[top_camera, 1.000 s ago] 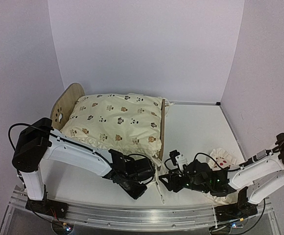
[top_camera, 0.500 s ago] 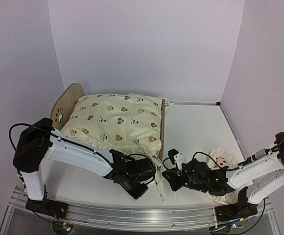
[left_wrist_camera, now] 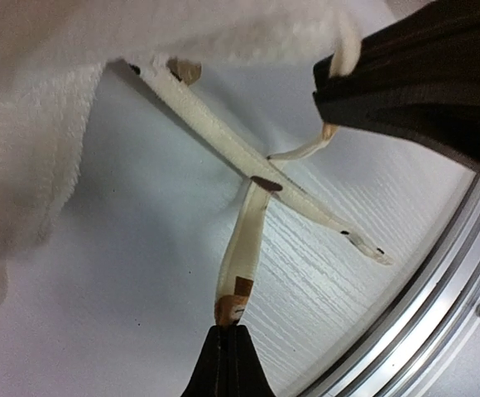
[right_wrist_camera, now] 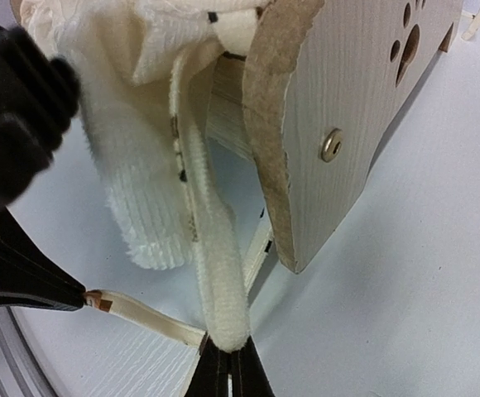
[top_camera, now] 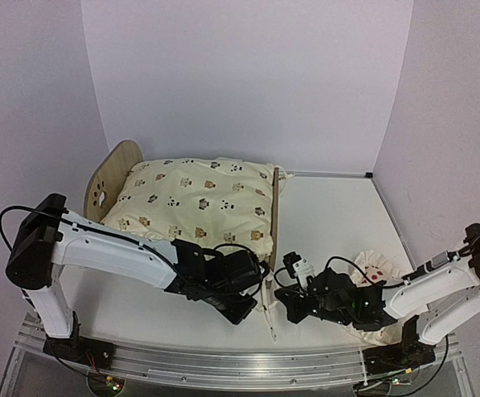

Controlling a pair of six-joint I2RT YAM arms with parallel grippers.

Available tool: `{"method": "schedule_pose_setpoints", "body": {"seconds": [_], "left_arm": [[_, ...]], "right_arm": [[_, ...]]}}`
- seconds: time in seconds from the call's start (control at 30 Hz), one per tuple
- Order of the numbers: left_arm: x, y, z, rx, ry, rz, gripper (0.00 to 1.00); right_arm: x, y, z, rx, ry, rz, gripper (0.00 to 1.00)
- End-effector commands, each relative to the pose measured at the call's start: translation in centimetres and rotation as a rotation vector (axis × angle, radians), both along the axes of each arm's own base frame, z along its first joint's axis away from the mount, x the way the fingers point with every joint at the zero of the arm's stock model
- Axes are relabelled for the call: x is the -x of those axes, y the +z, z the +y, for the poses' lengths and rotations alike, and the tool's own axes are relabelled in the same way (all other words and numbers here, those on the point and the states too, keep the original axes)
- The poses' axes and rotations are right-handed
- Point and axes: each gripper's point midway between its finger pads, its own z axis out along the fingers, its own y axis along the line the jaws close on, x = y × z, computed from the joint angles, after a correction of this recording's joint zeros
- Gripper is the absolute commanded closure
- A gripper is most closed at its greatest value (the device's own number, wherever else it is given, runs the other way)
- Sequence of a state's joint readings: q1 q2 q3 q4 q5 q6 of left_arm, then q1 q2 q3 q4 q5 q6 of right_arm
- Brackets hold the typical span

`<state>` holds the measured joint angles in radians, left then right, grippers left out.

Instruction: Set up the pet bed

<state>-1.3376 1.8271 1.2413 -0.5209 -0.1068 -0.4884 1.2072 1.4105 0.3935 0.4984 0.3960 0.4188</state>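
The pet bed (top_camera: 112, 169) stands at the back left, its plywood end board (right_wrist_camera: 348, 124) with paw-print cutouts close to my right wrist camera. A cream animal-print cushion (top_camera: 194, 203) lies on the bed and hides its base. Two cushion ties hang off the near corner onto the table. My left gripper (left_wrist_camera: 228, 343) is shut on the brown-tipped end of the flat tie (left_wrist_camera: 244, 240). My right gripper (right_wrist_camera: 230, 364) is shut on the end of the fluffy tie (right_wrist_camera: 215, 265). In the top view the left gripper (top_camera: 252, 306) and the right gripper (top_camera: 283, 304) stand tip to tip near the bed's front corner.
A red-dotted white pillow (top_camera: 376, 273) lies crumpled at the right, partly under my right arm. The table's metal front rail (left_wrist_camera: 439, 281) runs just beyond the ties. White walls enclose the table on three sides.
My right gripper has shut on the fluffy tie. My left arm has risen, bringing its shut gripper closer to the bed's corner.
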Motion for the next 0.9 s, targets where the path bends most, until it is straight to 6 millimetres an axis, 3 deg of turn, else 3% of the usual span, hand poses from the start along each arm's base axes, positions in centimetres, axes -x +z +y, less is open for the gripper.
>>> {"method": "schedule_pose_setpoints", "body": {"seconds": [0.0,0.33,0.57,0.63,0.73,0.87], "left_arm": [[-1.9,5.5,-3.0,0.167,0.007,-0.093,1.00],[-4.0,4.9,-6.0,0.245,-0.006,-0.109,1.00],[-5.0,3.3,-7.0,0.252,-0.011,-0.092,1.00],[-5.1,2.8,-7.1,0.253,-0.012,-0.089,1.00],[-5.1,2.4,-7.2,0.261,-0.013,-0.089,1.00],[-5.0,1.7,-7.0,0.263,-0.018,-0.090,1.00]], "right_arm": [[0.0,1.9,1.1,-0.045,0.026,-0.025,1.00],[0.2,2.1,0.8,-0.042,0.042,-0.039,1.00],[0.3,1.8,0.7,-0.028,0.053,-0.042,1.00],[0.3,1.8,0.6,-0.024,0.051,-0.045,0.94],[0.4,1.8,0.2,-0.009,0.054,-0.049,0.77],[0.1,2.6,-1.5,0.024,0.014,-0.078,0.65]]}}
